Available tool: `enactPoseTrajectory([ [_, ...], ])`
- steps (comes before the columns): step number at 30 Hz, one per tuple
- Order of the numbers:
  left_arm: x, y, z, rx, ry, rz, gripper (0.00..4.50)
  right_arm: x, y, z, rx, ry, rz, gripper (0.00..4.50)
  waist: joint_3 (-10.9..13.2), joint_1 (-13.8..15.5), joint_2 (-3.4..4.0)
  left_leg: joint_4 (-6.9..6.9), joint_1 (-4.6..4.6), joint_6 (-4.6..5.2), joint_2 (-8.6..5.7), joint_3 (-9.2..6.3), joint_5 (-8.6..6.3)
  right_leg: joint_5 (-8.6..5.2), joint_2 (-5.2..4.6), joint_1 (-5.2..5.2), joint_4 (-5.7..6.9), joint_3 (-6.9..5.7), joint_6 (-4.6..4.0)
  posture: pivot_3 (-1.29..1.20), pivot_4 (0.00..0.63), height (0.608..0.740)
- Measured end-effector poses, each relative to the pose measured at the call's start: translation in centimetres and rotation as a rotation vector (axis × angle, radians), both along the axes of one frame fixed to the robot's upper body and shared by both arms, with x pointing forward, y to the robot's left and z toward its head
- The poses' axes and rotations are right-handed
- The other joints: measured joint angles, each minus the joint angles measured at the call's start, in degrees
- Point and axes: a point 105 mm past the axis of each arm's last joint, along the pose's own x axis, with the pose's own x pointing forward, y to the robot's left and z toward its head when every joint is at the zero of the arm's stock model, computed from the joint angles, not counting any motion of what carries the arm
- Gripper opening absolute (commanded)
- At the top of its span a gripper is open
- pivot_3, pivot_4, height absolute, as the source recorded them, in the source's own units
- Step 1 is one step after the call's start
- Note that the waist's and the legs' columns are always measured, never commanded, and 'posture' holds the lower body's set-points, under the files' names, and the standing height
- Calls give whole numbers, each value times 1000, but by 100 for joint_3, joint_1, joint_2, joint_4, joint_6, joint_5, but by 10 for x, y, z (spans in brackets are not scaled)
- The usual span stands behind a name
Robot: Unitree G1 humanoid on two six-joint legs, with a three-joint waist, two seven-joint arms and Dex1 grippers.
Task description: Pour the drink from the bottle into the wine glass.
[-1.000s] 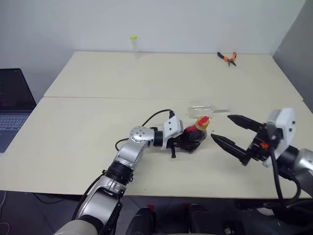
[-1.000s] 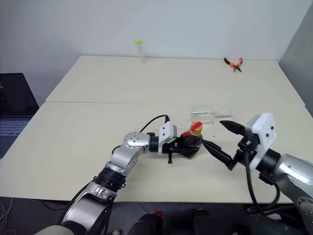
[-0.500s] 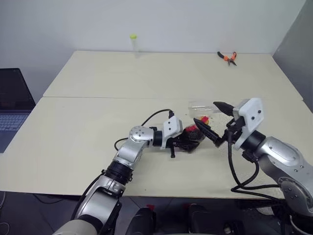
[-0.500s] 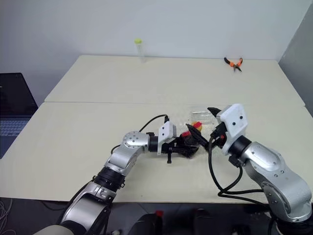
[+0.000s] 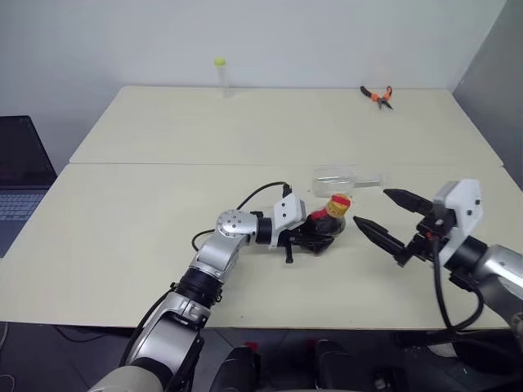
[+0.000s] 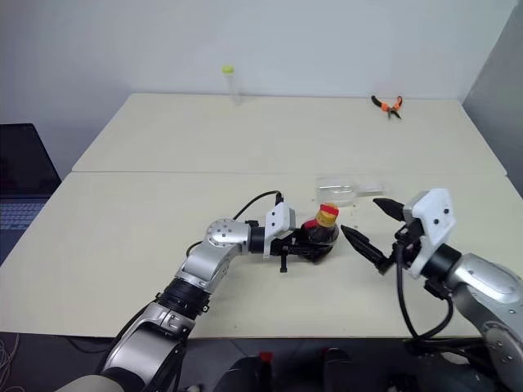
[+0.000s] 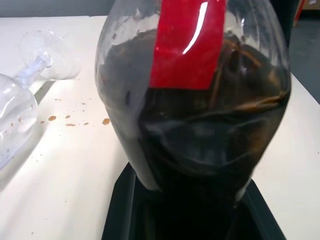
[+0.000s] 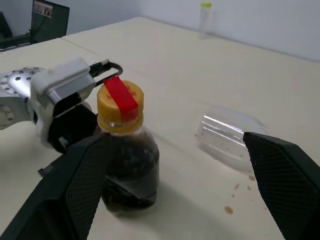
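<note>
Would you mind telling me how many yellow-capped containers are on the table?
2. The bottle of dark drink stands near the front edge, clamped by the left gripper. A thin clear tube stands at the far edge.

Cream table [image 5: 147, 204], seam across its middle. On it: capped bottle [image 5: 331, 219] upright, wine glass [image 5: 337, 177] on its side just behind, brown droplets [image 7: 75, 120] between, pliers [image 5: 377, 95] and yellow-capped tube [image 5: 221, 75] at far edge.
</note>
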Motion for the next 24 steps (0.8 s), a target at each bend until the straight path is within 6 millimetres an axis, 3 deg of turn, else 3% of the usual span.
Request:
enactPoseTrajectory([
  [6,0,-2,0,-3,1,-3,647,1,24,12,110,-23,50,4500,0,-23,0,-1,4,0,4,-1,0,0,3,0,4,0,0,0,150,740],
  [11,1,-3,4,-6,-9,-8,646,9,47,5,158,0,60,4500,0,-17,0,1,-1,-2,-1,1,1,0,-2,-1,-2,3,0,0,150,740],
  [19,2,-5,3,-9,-5,-6,646,21,51,5,184,0,34,4500,0,-17,1,1,0,-2,0,-2,1,0,-2,-2,0,-1,0,0,150,740],
  [22,3,-4,0,-6,7,0,646,24,50,4,193,8,27,3917,0,-17,1,1,0,-1,0,-2,1,0,-1,-3,0,0,0,0,150,740],
  [24,4,-4,1,-8,5,7,645,24,50,4,194,7,27,3219,0,-17,1,1,0,-1,0,-2,1,0,-1,-3,0,1,0,0,150,740],
])
